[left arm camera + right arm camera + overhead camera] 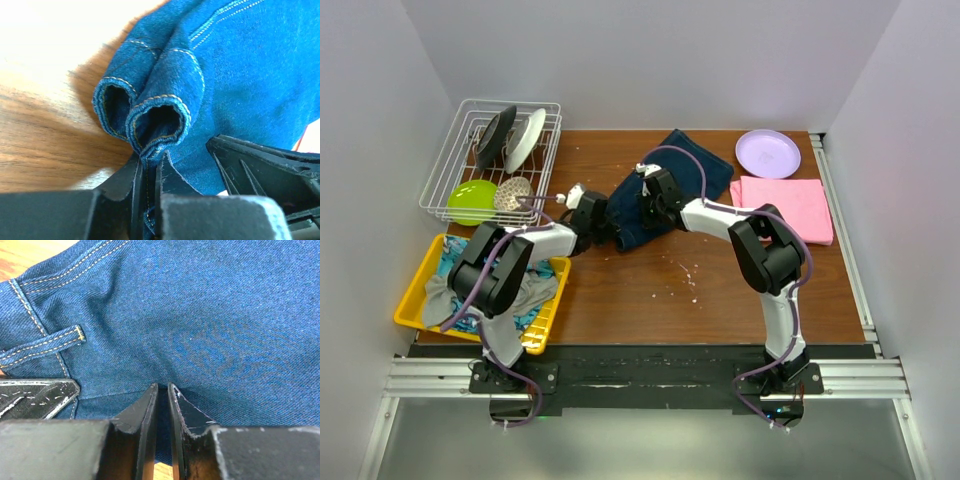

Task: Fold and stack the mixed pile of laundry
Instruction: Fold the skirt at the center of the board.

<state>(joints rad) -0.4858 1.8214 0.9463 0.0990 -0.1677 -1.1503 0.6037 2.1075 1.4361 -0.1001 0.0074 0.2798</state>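
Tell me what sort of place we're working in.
Probably a mock household bench in a lab: a wooden table walled by white panels, holding a wire dish rack, a yellow laundry tray and a denim garment.

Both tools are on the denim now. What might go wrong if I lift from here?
The left tool grips only the thin edge beneath the two cuffs, so the denim garment may slip out on the lift. The right tool is slightly open near the belt loop; it may not lift its side. Swinging the denim right may ruffle the folded pink cloth.
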